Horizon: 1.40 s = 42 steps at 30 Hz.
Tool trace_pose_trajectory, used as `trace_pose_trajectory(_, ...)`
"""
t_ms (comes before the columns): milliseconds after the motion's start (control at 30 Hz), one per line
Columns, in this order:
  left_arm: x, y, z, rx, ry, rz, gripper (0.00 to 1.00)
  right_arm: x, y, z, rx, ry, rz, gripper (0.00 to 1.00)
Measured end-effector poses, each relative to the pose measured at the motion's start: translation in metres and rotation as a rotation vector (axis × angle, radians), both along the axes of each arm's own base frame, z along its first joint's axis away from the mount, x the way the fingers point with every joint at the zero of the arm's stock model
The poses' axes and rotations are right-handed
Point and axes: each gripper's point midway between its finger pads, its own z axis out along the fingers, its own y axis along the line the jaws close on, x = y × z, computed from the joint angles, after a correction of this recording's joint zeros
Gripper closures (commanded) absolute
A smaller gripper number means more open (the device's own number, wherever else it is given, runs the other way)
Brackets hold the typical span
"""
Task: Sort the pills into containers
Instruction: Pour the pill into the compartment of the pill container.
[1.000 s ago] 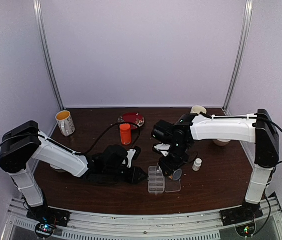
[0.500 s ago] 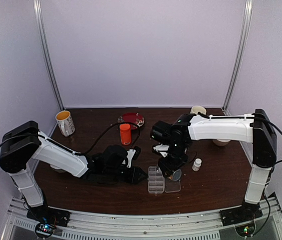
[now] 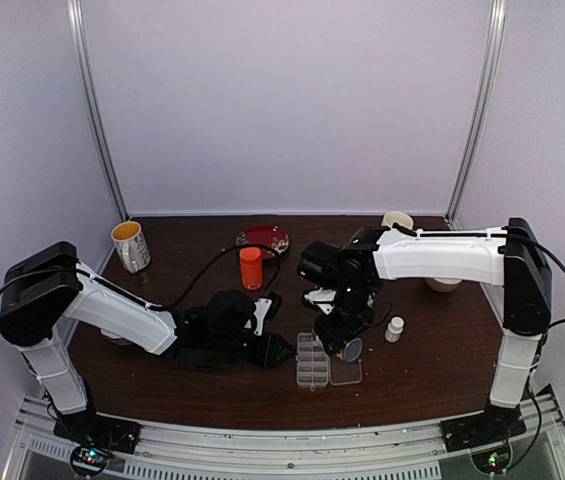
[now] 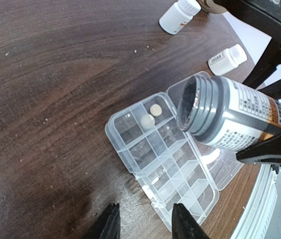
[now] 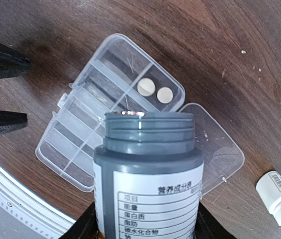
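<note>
Pills [image 4: 155, 109]: left wrist view, two are seen in one corner compartment of the organiser box [image 4: 160, 164]; others are unfilled. The left gripper [image 4: 145, 225] is held apart, empty. Right wrist view: an uncapped grey bottle [image 5: 147, 169] is clamped in the right gripper [image 5: 142, 230] over the box. Top view: the box is set near-centre.

Label of grey bottle [image 5: 147, 164] reads 营养成分表, rows 项目, 能量, 蛋白质, 脂肪, 碳水化合物

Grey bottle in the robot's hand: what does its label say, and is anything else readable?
On the label of the grey bottle, held in the right hand:
"营养成分"
"项目"
"能量"
"蛋白质"
"脂肪"
"碳水化合物"
Lower rows are cut off by the picture's edge.
The two small white bottles: print too blurred to read.
</note>
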Motion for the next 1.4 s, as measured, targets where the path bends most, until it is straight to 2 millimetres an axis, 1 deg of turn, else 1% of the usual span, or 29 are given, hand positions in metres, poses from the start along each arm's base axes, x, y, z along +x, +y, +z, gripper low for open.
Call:
trace_pose_trajectory(100, 0.0000, 0.0000, 0.0000, 0.000, 0.000, 0.000, 0.63, 0.0002, 0.0040, 0.0000, 0.018, 0.000, 0.001, 1.00)
trace_pose_trajectory(200, 0.0000, 0.0000, 0.0000, 0.000, 0.000, 0.000, 0.63, -0.0010, 0.0003, -0.0002, -0.003, 0.002, 0.003, 1.00)
trace_pose_trajectory(300, -0.0001, 0.0001, -0.0001, 0.000, 0.000, 0.000, 0.63, 0.0000, 0.0028, -0.0002, 0.009, -0.002, 0.002, 1.00)
trace_pose_trajectory(400, -0.0001, 0.0001, -0.0001, 0.000, 0.000, 0.000, 0.63, 0.0003, -0.0009, -0.0001, -0.013, -0.004, 0.005, 1.00)
trace_pose_trajectory(533, -0.0001, 0.0001, -0.0001, 0.000, 0.000, 0.000, 0.63, -0.0001, 0.0014, -0.0008, -0.002, -0.005, 0.007, 1.00)
trace_pose_trajectory(600, -0.0001, 0.0001, -0.0001, 0.000, 0.000, 0.000, 0.63, -0.0002, -0.0020, -0.0011, -0.024, -0.004, 0.008, 1.00)
trace_pose_trajectory(733, -0.0001, 0.0001, -0.0001, 0.000, 0.001, 0.000, 0.63, -0.0003, 0.0031, -0.0007, 0.000, 0.000, 0.011, 1.00)
trace_pose_trajectory(833, -0.0001, 0.0002, -0.0003, 0.000, 0.001, 0.001, 0.63, 0.0002, -0.0007, -0.0008, -0.024, -0.003, 0.013, 1.00)
trace_pose_trajectory(933, -0.0002, 0.0003, -0.0004, 0.001, 0.001, 0.001, 0.63, -0.0008, 0.0030, -0.0015, -0.005, 0.004, 0.015, 1.00)
trace_pose_trajectory(1067, -0.0002, 0.0003, -0.0004, 0.000, 0.003, 0.002, 0.63, -0.0002, -0.0005, -0.0013, -0.025, -0.001, 0.016, 1.00)
trace_pose_trajectory(1167, -0.0002, 0.0003, -0.0004, 0.000, 0.004, 0.003, 0.63, -0.0004, 0.0031, -0.0014, -0.007, 0.002, 0.015, 1.00)
trace_pose_trajectory(1267, -0.0002, 0.0003, -0.0004, 0.000, 0.004, 0.003, 0.63, -0.0001, -0.0010, 0.0007, -0.037, -0.001, 0.019, 1.00)
trace_pose_trajectory(1400, -0.0002, 0.0003, -0.0004, 0.000, 0.004, 0.003, 0.63, 0.0002, 0.0025, 0.0004, -0.021, -0.001, 0.023, 1.00)
